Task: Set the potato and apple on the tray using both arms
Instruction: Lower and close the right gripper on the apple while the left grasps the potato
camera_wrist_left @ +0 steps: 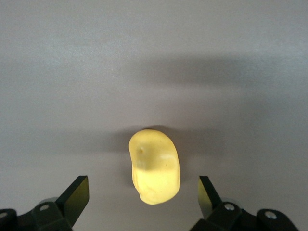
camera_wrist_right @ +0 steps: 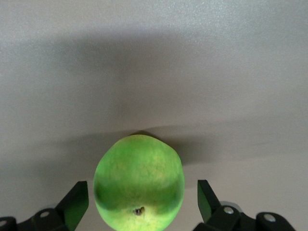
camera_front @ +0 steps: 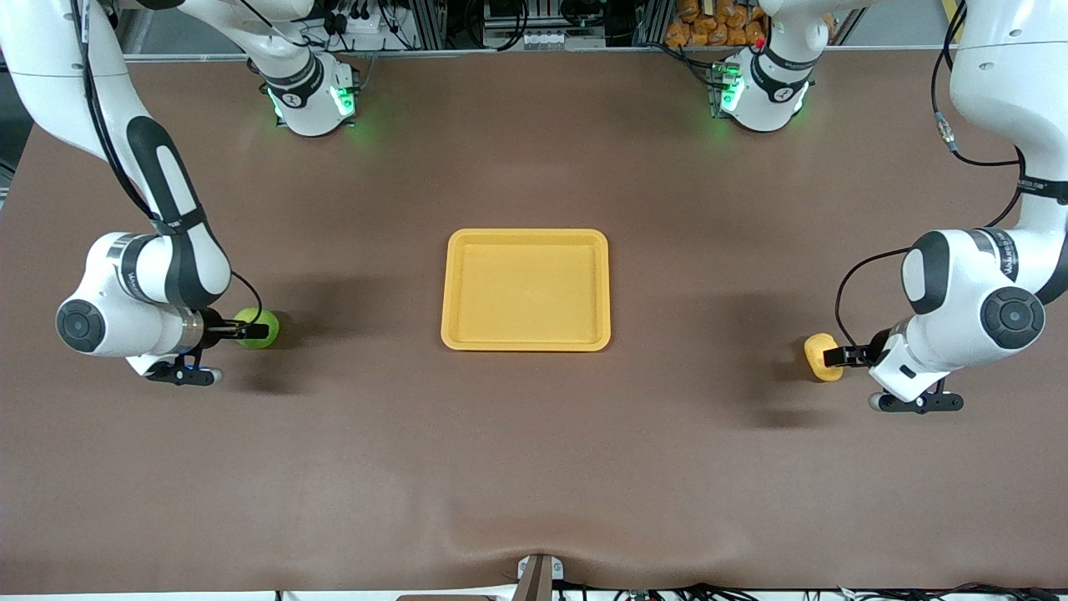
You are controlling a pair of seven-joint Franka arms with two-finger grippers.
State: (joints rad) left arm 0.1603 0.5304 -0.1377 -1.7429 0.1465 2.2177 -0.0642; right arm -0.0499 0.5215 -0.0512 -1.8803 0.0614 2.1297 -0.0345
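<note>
Front view shows you the tray [camera_front: 526,290] at the table's middle, nothing in it. Your apple [camera_front: 258,328] lies on the table toward the right arm's end, well apart from the tray; the potato [camera_front: 823,356] lies toward the left arm's end, a little nearer the camera than the apple. Your right gripper [camera_wrist_right: 143,199] is spread wide around the apple, fingers [camera_wrist_right: 77,202] just clear of its skin. Your left gripper [camera_wrist_left: 143,195] is likewise spread, the potato well below its fingers [camera_wrist_left: 77,193] and touching neither.
</note>
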